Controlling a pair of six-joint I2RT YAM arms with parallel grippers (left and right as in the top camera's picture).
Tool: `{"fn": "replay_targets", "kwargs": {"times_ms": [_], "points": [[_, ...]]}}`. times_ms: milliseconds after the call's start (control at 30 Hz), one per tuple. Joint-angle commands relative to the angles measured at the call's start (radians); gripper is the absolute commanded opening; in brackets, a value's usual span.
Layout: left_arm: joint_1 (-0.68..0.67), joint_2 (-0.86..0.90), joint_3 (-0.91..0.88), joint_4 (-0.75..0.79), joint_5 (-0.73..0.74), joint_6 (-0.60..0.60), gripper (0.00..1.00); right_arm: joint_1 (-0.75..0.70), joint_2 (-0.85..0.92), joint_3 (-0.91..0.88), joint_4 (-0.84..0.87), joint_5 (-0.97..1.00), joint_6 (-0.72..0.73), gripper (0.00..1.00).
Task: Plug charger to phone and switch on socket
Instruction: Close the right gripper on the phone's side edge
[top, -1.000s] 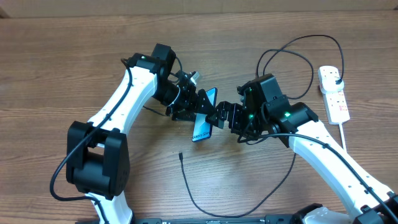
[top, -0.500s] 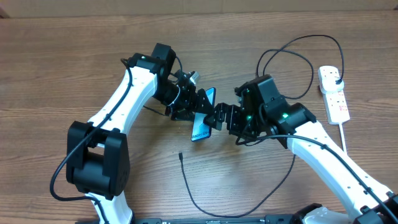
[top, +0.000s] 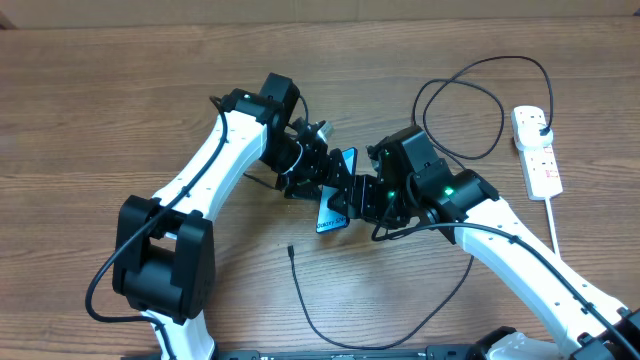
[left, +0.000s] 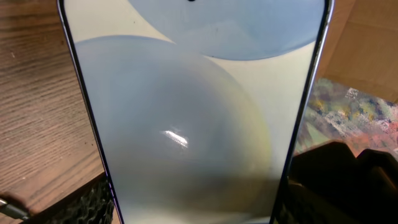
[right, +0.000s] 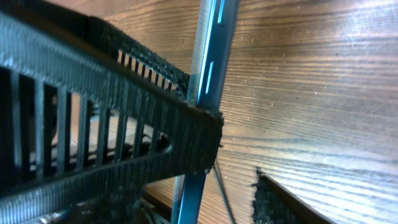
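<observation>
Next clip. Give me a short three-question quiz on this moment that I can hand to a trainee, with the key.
1. True or false: the charger's connector tip is plugged into the phone.
2. The socket lies: A) near the right end of the table; B) between the phone and the connector tip; C) at the table's left end.
3. What fills the left wrist view?
Key: 1. False; the connector tip lies loose on the table, apart from the phone. 2. A. 3. The phone's lit screen.
</observation>
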Motion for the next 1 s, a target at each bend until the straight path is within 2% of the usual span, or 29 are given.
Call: {"fn": "replay_targets", "kwargs": {"times_ms": [0, 267, 400, 567, 833, 967], "points": [[-0.001, -0.023, 0.020, 0.004, 0.029, -0.014, 0.65, 0.003, 0.004, -0.004, 0.006, 0.011, 0.013, 0.56], [-0.005, -0.023, 0.020, 0.017, 0.029, -0.077, 0.66, 0.004, 0.004, -0.004, 0.005, 0.010, 0.016, 0.43], [-0.010, -0.023, 0.020, 0.017, 0.030, -0.077, 0.67, 0.004, 0.004, -0.004, 0.005, 0.010, 0.016, 0.41], [-0.016, -0.023, 0.020, 0.017, 0.030, -0.077, 0.68, 0.004, 0.004, -0.004, 0.005, 0.010, 0.016, 0.31], [-0.021, -0.023, 0.020, 0.018, 0.029, -0.077, 0.69, 0.004, 0.004, -0.004, 0.005, 0.011, 0.016, 0.27], [-0.021, -0.023, 0.020, 0.023, 0.029, -0.077, 0.71, 0.004, 0.004, -0.004, 0.005, 0.011, 0.016, 0.20]]}}
